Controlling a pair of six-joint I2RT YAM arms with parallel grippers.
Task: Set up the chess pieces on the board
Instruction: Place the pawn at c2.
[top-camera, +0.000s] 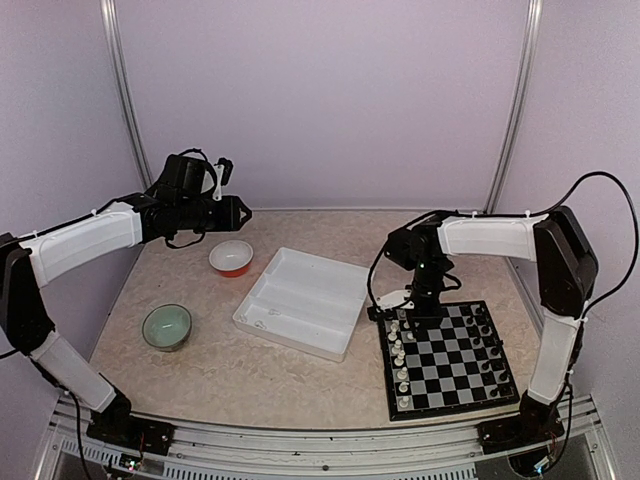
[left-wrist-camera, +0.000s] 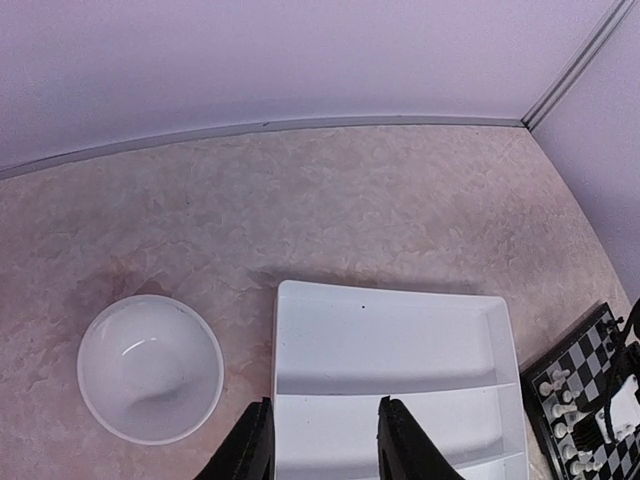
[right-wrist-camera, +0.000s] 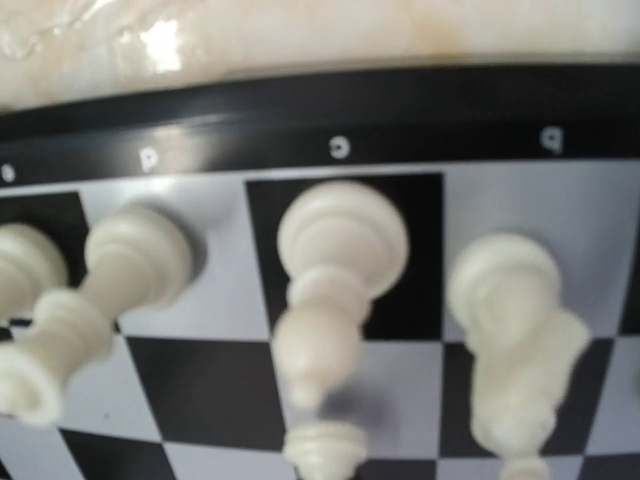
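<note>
The board (top-camera: 447, 356) is a flat square of black and pale-grey checks inside a thin black border. It lies on the right of the marbled beige counter (top-camera: 200, 375), just beside the tray (top-camera: 300, 300). White pieces (top-camera: 401, 350) stand in a line down its left edge and black pieces (top-camera: 487, 345) down its right edge. In the right wrist view the white pieces (right-wrist-camera: 340, 280) are glossy cream, with rounded heads, narrow necks and flared bases. They are blurred because the camera is so close. Several sit on the squares next to the border, which carries pale letters.

The right gripper (top-camera: 412, 312) points down over the board's far left corner, right above the end of the white line. Its jaws are pressed together; whether a piece sits between them I cannot tell.

The left gripper (left-wrist-camera: 322, 452) hangs high at the far left, well apart from the board. Its black fingers (left-wrist-camera: 250, 450) are spread with nothing between them, and they hang over the tray's edge.

The tray is smooth white plastic, rectangular, with dividers, and lies between the bowls and the board. The red bowl (top-camera: 231, 257) has a white inside. The green bowl (top-camera: 166, 326) is round and glossy and sits nearer the arms' bases.
</note>
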